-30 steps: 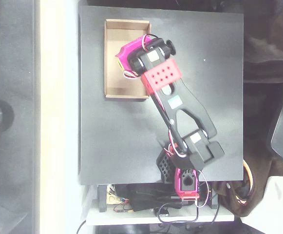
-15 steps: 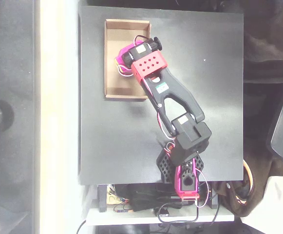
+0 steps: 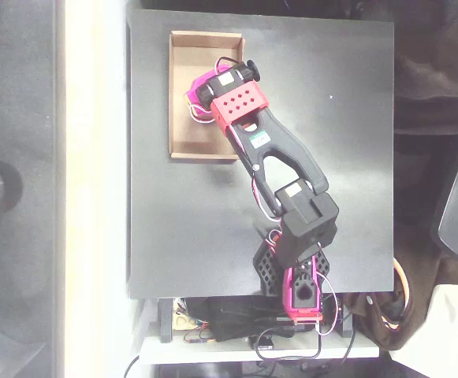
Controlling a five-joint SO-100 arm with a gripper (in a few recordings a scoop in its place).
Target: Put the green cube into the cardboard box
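Overhead view: a black table (image 3: 339, 142) carries the cardboard box (image 3: 183, 47) near its upper left corner — a shallow tan tray, long side running up and down the picture, its left wall close to the table's left edge. The arm (image 3: 280, 157) rises from a magenta and black base at the table's lower edge and stretches diagonally up and to the left. Its black upper links end in a red perforated block, and beyond that the magenta gripper (image 3: 197, 93) hangs over the middle of the box, toward its right wall. The wrist and the red block cover the right half of the box's interior, so the fingers are hidden from above; whether they are parted or closed cannot be told. The green cube cannot be made out here — the bare floor of the box, along its left side and upper end, shows plain tan, and the rest sits under the gripper.
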